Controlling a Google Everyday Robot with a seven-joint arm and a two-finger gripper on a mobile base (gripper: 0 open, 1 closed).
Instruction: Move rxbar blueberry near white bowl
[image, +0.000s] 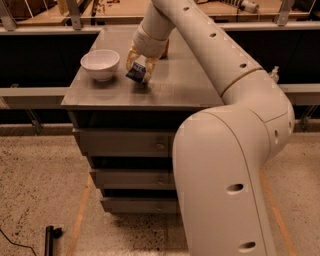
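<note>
The white bowl (100, 63) stands upright near the front left of the grey cabinet top (175, 85). My gripper (137, 72) hangs from the big white arm just right of the bowl and is opening around the rxbar blueberry (136, 74), a dark navy wrapped bar with pale lettering. The bar is tilted, its lower end at or just above the top, a short gap from the bowl's rim.
A red can (164, 50) is partly hidden behind the gripper's wrist. The cabinet has several drawers (125, 142) below. My arm's large white body (225, 175) fills the right foreground. A black tool (49, 239) lies on the speckled floor.
</note>
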